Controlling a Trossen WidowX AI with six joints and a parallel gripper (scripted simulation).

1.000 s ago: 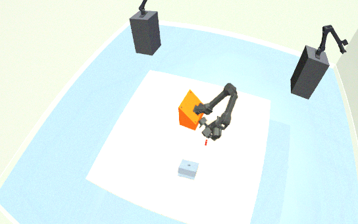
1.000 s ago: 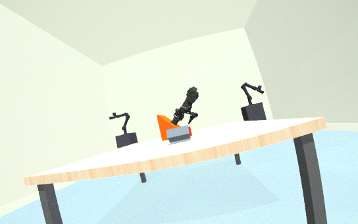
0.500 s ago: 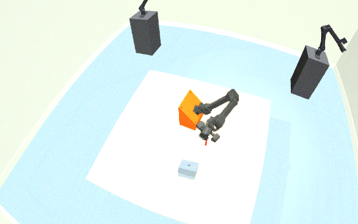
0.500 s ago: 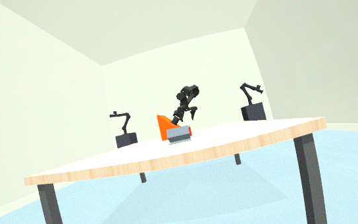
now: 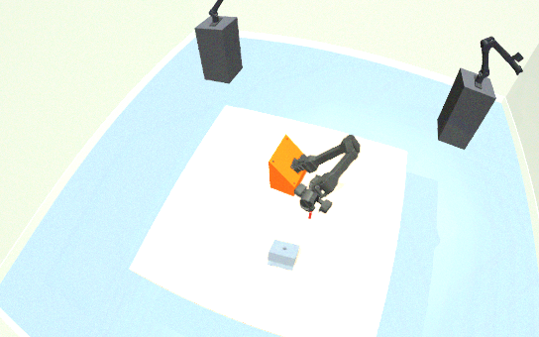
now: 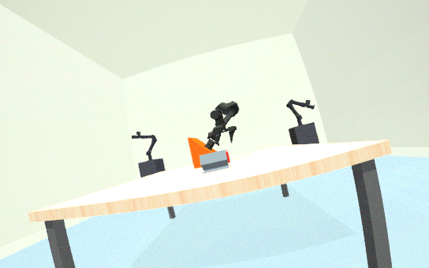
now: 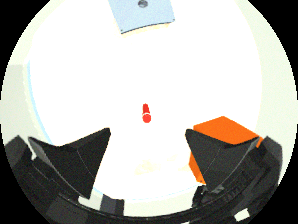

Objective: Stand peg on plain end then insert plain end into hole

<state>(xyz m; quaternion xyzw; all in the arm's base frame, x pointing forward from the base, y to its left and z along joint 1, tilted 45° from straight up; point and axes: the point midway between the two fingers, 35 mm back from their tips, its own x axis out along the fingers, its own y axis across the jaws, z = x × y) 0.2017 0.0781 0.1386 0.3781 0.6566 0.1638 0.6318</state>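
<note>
A red peg (image 5: 310,215) (image 6: 227,156) (image 7: 146,111) stands upright on the table, with its white band near the upper end. Its lower part is hidden behind the panel block in the exterior view. My gripper (image 5: 312,198) (image 6: 225,143) (image 7: 148,130) is open and empty. It points down above the peg, which shows between and a little beyond the fingertips in the wrist view. The grey-blue panel block (image 5: 282,256) (image 6: 214,158) (image 7: 156,17) has one dark hole in its sloped face; the hole is empty. The block stands away from the gripper, beyond the peg.
An orange wedge (image 5: 282,180) (image 6: 195,155) (image 7: 225,131) stands close beside the arm, to the right of the fingers in the wrist view. The white table top (image 5: 203,213) carries these things. Two dark pedestals (image 5: 219,52) (image 5: 466,111) with other arms stand beyond the table.
</note>
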